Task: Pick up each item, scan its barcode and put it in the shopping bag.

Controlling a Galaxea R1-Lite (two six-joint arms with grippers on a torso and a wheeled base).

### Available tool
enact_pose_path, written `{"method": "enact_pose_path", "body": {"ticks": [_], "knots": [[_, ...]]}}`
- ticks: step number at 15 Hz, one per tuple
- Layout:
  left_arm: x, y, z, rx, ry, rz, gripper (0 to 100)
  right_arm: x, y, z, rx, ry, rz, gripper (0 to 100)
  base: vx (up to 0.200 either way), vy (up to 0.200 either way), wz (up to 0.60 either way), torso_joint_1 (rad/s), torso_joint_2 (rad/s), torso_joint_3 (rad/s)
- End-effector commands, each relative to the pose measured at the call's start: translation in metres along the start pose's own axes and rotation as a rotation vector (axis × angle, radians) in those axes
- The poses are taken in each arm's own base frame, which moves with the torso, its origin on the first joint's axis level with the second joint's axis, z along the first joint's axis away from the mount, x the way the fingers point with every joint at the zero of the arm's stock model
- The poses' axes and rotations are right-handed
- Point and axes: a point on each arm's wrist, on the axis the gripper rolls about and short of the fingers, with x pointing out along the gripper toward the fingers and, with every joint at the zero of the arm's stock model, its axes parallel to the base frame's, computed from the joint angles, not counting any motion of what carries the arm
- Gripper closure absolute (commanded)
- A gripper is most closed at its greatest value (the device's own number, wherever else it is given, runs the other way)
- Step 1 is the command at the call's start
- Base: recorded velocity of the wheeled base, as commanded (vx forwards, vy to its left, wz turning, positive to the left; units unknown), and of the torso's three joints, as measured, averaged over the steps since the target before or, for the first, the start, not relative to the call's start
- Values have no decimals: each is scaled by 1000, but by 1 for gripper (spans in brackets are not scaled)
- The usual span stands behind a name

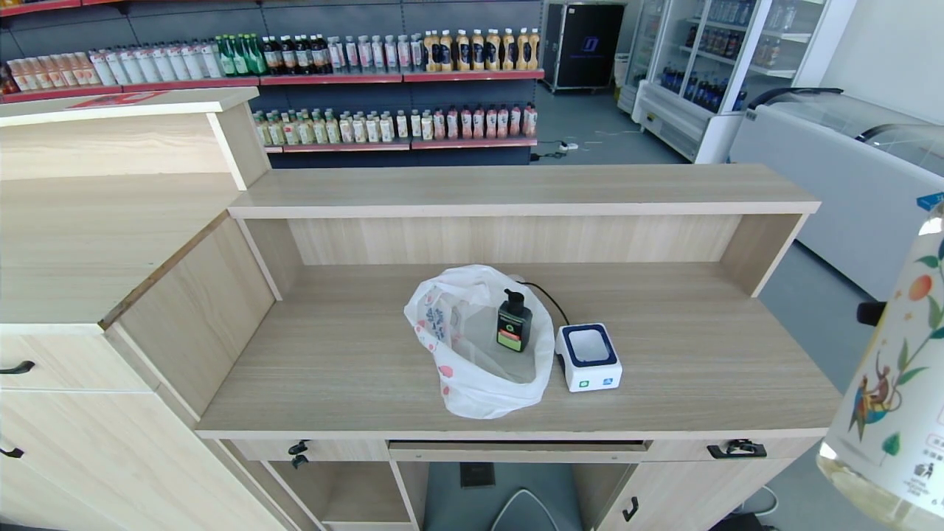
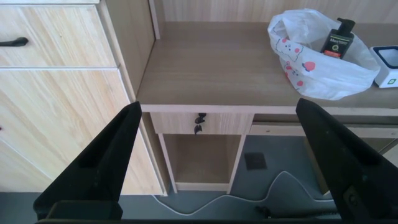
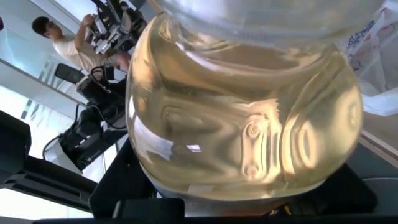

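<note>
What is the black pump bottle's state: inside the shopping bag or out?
Inside: the black pump bottle stands upright within the open shopping bag, rim around it.

Shop: drink shelves (image 1: 398, 55), fridges (image 1: 708, 66), checkout counter (image 1: 369, 369).

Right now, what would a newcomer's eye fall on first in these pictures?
A large drink bottle of pale yellow liquid looms close to the camera at the robot's right. On the wooden counter sits a white shopping bag with a dark pump bottle upright inside, a white barcode scanner close on its right.
</note>
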Motion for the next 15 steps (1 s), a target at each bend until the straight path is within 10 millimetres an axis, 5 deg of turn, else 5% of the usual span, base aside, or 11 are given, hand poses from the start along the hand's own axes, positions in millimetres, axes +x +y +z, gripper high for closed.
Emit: {"method": "enact_pose_path", "body": {"ticks": [1, 5, 7, 10, 15], "knots": [[0, 0, 0, 0, -1, 1, 0, 0, 0, 0, 1, 1, 1, 100, 0, 0, 0, 0, 0, 0], [0, 0, 0, 0, -1, 1, 0, 2, -3, 1, -5, -2, -10, 100, 0, 0, 0, 0, 0, 0], [0, 0, 0, 0, -1, 1, 0, 9, -21, 2, -97, 3, -160, 100, 0, 0, 0, 0, 0, 0], [0, 0, 0, 0, 0, 1, 0, 16, -91, -2, -395, 125, -580, 100, 0, 0, 0, 0, 0, 0], [0, 0, 0, 0, -1, 1, 0, -20, -198, -34, -849, 249, -862, 100, 0, 0, 0, 0, 0, 0]]}}
